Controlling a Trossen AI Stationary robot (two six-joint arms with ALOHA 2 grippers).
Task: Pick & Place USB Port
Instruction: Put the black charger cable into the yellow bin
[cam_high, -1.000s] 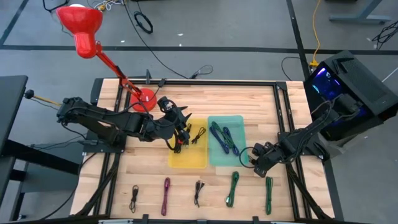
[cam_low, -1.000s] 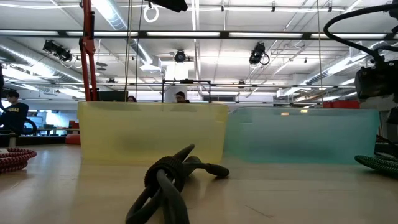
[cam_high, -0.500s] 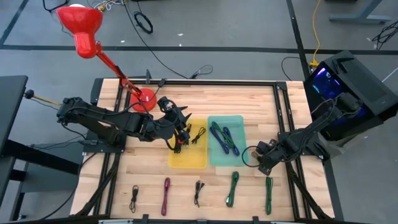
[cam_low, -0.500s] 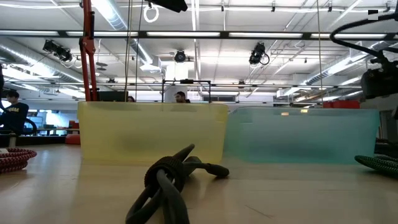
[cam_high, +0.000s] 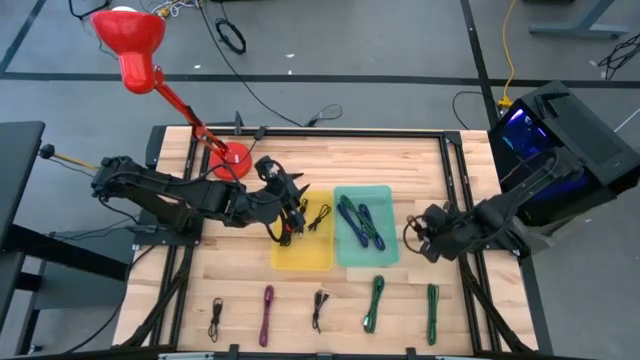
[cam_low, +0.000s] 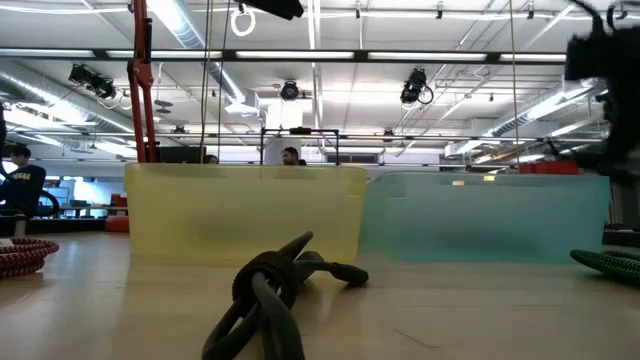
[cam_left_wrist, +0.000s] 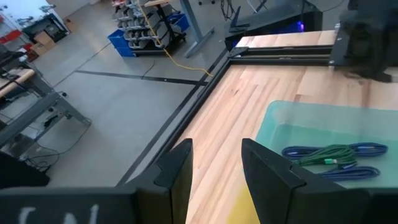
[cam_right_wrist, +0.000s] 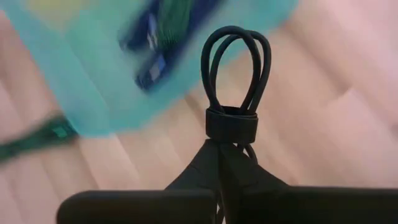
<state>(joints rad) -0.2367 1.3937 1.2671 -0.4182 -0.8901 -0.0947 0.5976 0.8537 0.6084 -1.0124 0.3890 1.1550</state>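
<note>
My right gripper (cam_high: 424, 232) is shut on a black coiled USB cable (cam_right_wrist: 235, 68) and hovers just right of the teal tray (cam_high: 386, 258). The teal tray holds blue and green cables (cam_high: 358, 222). My left gripper (cam_left_wrist: 215, 167) is open, with nothing between its fingers. It hangs over the left part of the yellow tray (cam_high: 312, 258), where black cables (cam_high: 320, 216) lie. In the low view a black cable (cam_low: 268, 288) lies on the table in front of the yellow tray's wall (cam_low: 245, 215). My right gripper pinches the black cable bundle between its two fingers, just behind the wrap band (cam_right_wrist: 231, 124). The two looped strands (cam_right_wrist: 236, 56) stick out past the fingertips (cam_right_wrist: 211, 165). The bundle is lifted clear of the table, its loop (cam_high: 410, 232) pointing toward the teal tray.
Several cables lie along the near edge: black (cam_high: 216, 318), magenta (cam_high: 267, 314), black (cam_high: 319, 308), green (cam_high: 374, 302) and green (cam_high: 432, 300). A red lamp (cam_high: 128, 40) stands at the far left on its base (cam_high: 232, 156). A computer case (cam_high: 570, 140) sits off the right edge.
My right gripper, still shut on the black cable, has risen and moved toward the far edge along the teal tray's right side, away from the green cables. In the low view it has climbed to the top of the picture. The left arm has kept still.
</note>
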